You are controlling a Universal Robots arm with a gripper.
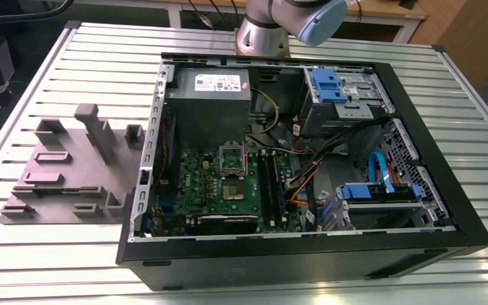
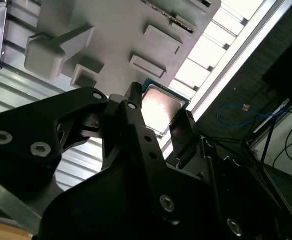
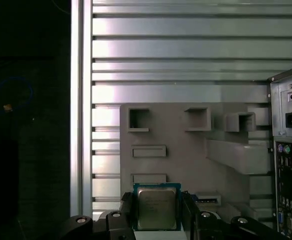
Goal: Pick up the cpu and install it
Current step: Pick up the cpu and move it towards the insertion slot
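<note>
Now our jaws pinch the cpu [image 3: 157,207] by two opposite edges, aloft over the grey fixture [image 3: 186,155] on the worktop [image 3: 186,50]; we judge it light, stiff, fragile underneath: edges only.

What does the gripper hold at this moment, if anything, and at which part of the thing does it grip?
The gripper holds the cpu, with its fingers against two opposite side edges and the metal top left free.
</note>
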